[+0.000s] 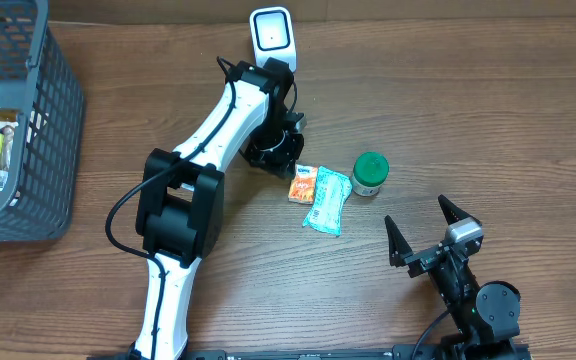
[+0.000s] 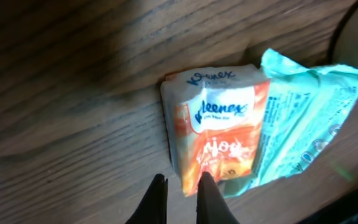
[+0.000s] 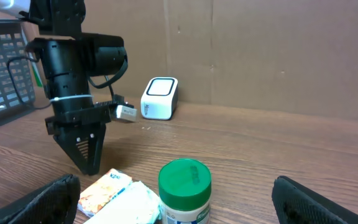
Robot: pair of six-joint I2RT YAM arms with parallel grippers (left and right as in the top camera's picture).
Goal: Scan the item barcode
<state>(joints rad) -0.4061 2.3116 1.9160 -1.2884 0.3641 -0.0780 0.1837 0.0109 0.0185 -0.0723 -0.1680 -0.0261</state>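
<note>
Left edge of the table: grey mesh basket (image 1: 63, 110) with small red and yellow packets inside, print too small to read.

Left gripper (image 2: 183, 180) hangs point-down near the table centre, fingers pressed together. In the left wrist view the right finger overlaps the lower left corner of the Kleenex tissue pack (image 2: 219, 130). Whether a fold of wrapper is nipped between the tips, I cannot tell.

Key relation: the pack lies flat on the wood, just right of the fingertips. Its long axis runs toward and away from the robot, slightly tilted. The left arm is far nearer than the right. White barcode scanner (image 1: 271, 35) stands at the far edge, beyond the left wrist.

Readable: "Kleenex" twice in blue script, on the top flap and on the white panel. White letters on the orange band look like "joy". No barcode shows on the upper face.

Teal wipes packet (image 2: 309, 118) touches the pack's right side, print blurred. Green-lidded jar (image 1: 370, 173) stands just right of that.

Right gripper (image 1: 416, 212) is parked well apart, spread wide, holding nothing.
</note>
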